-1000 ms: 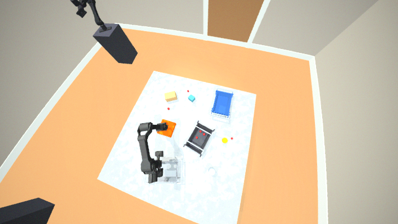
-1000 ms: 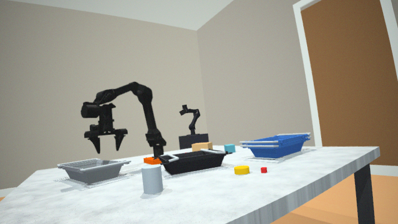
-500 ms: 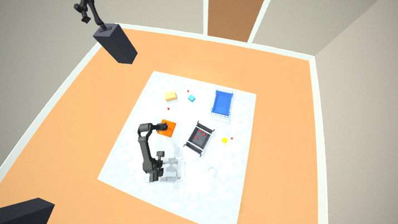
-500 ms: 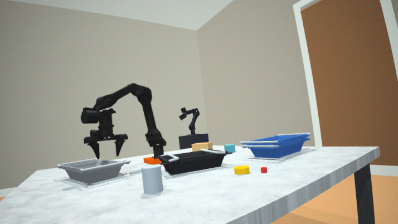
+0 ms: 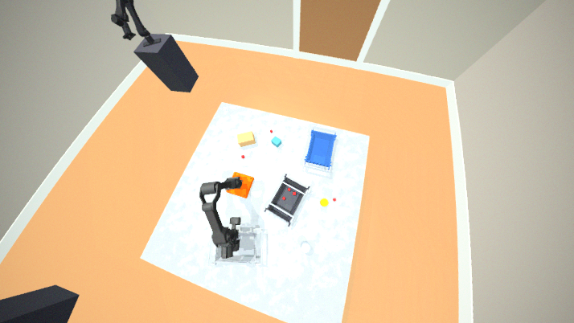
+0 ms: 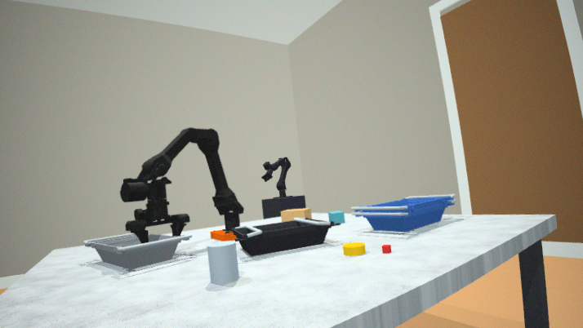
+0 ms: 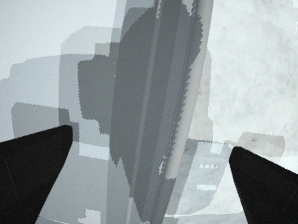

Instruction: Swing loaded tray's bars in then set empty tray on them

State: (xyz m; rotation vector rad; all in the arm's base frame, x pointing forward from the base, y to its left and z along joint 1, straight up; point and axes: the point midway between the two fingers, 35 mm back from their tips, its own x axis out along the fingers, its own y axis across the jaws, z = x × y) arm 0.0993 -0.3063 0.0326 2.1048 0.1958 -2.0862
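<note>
The black tray (image 5: 292, 203) (image 6: 286, 241) holds red blocks, seen in the top view. Its two pale wire bars (image 5: 294, 186) (image 5: 280, 210) lie inward across its top near the ends. The empty grey tray (image 6: 135, 258) (image 7: 165, 100) stands level on the table beside it, partly hidden by the arm in the top view. My gripper (image 6: 160, 237) (image 7: 154, 145) is open and low at the grey tray, with nothing held. In the wrist view one side wall of that tray runs between the spread fingers, one finger over the tray's inside and the other over the table outside.
A blue tray (image 5: 321, 149) (image 6: 402, 216) stands at the far side. A pale cylinder (image 5: 306, 247) (image 6: 223, 263) and a yellow disc (image 5: 324, 202) (image 6: 353, 249) stand near the black tray. A tan box (image 5: 246, 139) (image 6: 295, 214) and a cyan block (image 5: 276, 141) (image 6: 336, 217) are farther back.
</note>
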